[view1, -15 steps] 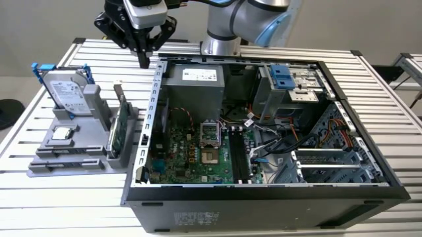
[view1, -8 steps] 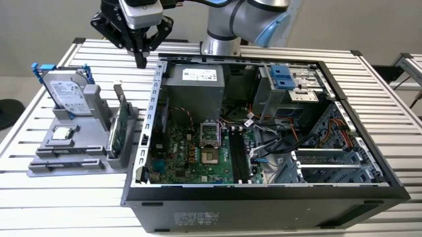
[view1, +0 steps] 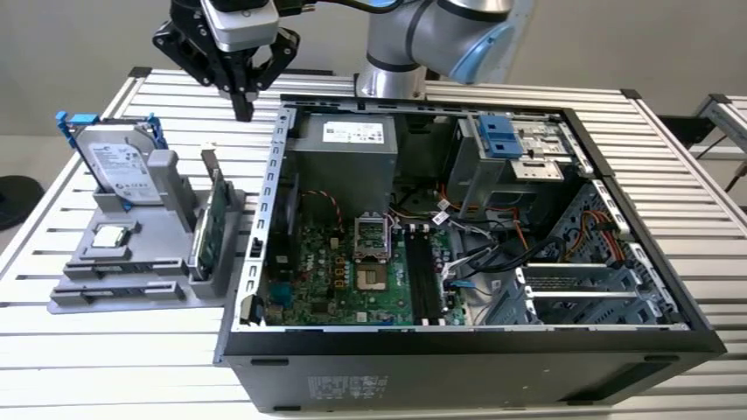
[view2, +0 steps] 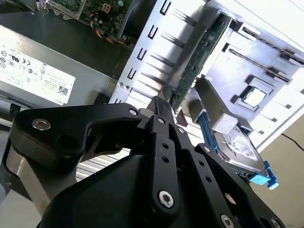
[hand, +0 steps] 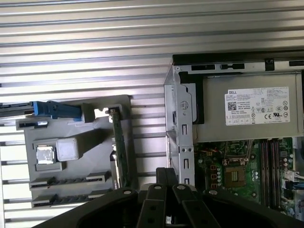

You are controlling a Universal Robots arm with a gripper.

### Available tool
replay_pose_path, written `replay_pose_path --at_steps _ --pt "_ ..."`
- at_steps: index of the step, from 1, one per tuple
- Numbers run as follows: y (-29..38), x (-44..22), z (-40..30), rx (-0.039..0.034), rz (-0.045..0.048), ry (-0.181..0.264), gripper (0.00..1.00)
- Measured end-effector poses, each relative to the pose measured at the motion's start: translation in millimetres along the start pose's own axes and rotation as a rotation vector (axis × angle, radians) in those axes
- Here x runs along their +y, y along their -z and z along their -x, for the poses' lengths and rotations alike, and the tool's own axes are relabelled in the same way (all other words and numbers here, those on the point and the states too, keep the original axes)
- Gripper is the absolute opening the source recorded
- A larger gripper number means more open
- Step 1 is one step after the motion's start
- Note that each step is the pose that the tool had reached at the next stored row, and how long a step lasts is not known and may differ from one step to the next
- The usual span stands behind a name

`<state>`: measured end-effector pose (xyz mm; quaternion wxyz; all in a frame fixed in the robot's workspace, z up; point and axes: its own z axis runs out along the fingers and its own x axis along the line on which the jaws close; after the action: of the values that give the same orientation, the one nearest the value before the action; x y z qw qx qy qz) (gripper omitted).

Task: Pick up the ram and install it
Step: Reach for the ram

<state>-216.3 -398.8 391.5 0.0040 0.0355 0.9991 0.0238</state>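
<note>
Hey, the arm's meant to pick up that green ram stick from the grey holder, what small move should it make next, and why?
Probably open the jaws. The gripper hangs above the slatted metal table near one end of the long green ram stick, its jaws shut and empty, while the stick stands on edge in the grey plastic holder, untouched.

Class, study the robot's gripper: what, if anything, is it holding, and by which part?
Nothing is held. The gripper hovers empty, jaws together, apart from the ram, which stands on edge in the grey holder.
</note>
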Motion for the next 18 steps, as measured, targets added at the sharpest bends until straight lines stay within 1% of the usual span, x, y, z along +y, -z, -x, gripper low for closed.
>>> replay_pose_path --at_steps 11,18 --pt "-0.1 -0.6 -7.5 0.0035 -0.0004 0.0 0.0" --pt "-0.2 -1.3 -18.2 0.0037 -0.0003 0.0 0.0"
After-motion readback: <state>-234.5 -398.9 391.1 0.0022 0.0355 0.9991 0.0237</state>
